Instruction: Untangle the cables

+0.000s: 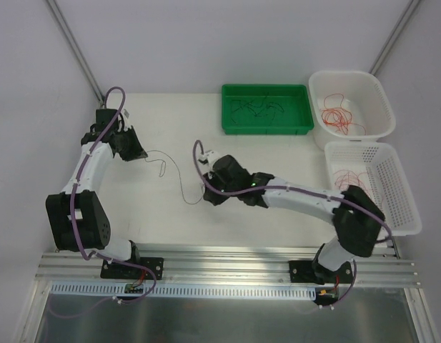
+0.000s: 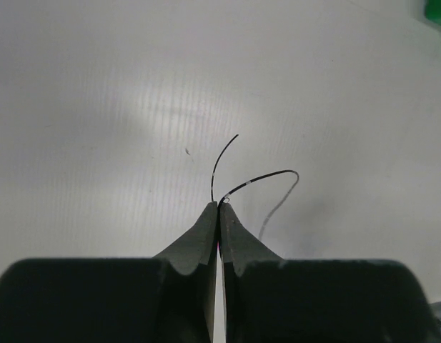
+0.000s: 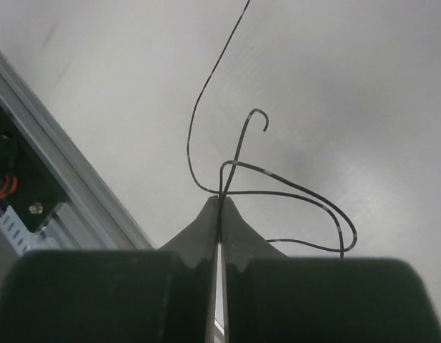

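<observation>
One thin dark cable [image 1: 179, 182] hangs above the white table between my two grippers. My left gripper [image 1: 143, 154] is shut on one end of it. In the left wrist view the fingertips [image 2: 219, 204] pinch the cable [image 2: 266, 176], and a short end curls up beyond them. My right gripper [image 1: 205, 199] is shut on the other part. In the right wrist view its tips [image 3: 221, 198] clamp the cable [image 3: 197, 114] where a loop [image 3: 327, 204] crosses itself. More dark cables lie in the green tray [image 1: 266, 127]. Red cables lie in two white baskets.
The green tray stands at the back centre. One white basket [image 1: 381, 96] sits at the back right and a second [image 1: 406, 207] along the right edge. An aluminium rail [image 1: 227, 268] runs along the near edge, close to my right gripper.
</observation>
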Available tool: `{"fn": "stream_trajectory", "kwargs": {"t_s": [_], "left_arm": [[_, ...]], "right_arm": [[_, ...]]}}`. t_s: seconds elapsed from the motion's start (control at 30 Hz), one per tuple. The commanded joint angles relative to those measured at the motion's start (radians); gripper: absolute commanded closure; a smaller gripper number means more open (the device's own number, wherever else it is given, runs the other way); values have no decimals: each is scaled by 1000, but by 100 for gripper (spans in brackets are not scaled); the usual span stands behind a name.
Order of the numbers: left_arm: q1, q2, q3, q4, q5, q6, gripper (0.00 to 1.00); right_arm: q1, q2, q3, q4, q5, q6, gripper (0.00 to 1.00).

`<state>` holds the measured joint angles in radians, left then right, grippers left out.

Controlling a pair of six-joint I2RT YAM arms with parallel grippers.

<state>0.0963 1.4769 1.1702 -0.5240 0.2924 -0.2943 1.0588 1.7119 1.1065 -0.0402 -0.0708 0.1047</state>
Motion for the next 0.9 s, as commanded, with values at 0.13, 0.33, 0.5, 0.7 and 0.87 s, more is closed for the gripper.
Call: {"fn": "stream_trajectory", "kwargs": {"t_s": [0.13,0.33,0.5,0.7,0.87], "left_arm": [[62,0,34,-27,-47,14,100],[72,55,36,-33,-94,17,100],[72,152,54,-48,-125,21,100],[69,220,75,-56,-69,17,100],[-44,123,72,-28,133,59,75]], "right_arm": [[-155,-464,-23,-265,2,-155,99],[-312,-705,-108,-254,-220,-163,97],[-342,-799,-100,-288,-382,-195,96],[-344,-827,-108,-271,-484,-194,96],[-341,-741,-148,-218,-546,-155,96]]}}
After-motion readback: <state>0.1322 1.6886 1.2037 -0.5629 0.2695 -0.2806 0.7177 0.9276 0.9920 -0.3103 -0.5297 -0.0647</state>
